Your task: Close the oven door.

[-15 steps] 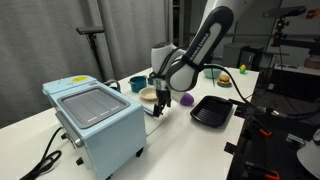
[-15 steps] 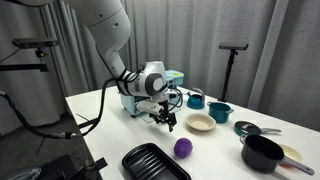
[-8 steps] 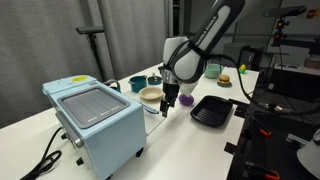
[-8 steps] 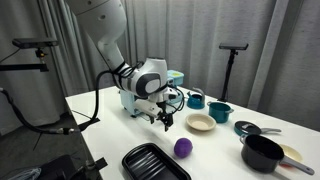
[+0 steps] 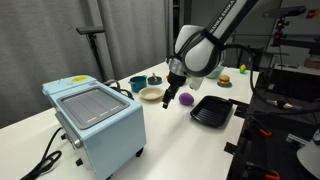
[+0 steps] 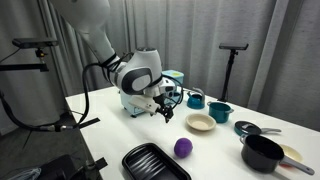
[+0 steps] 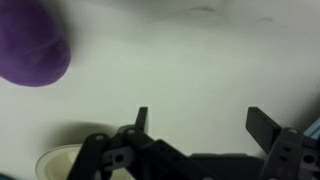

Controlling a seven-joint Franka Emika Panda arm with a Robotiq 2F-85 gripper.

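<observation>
The pale-blue oven stands at the left of the white table, with its grey ribbed panel on top. It is partly hidden behind the arm in an exterior view. The oven door, on the side toward the gripper, looks flat against the body with no gap that I can see. My gripper hangs above the table, well clear of the oven, and shows in both exterior views. In the wrist view the gripper is open and empty over bare table.
A purple ball lies near the gripper and shows in the wrist view. Near it are a beige bowl, a black tray and a teal pot. A black pot stands at the far end. A black cord trails off the oven.
The gripper has drawn away from the oven's side and risen, moving toward the purple ball. The oven has not moved.
</observation>
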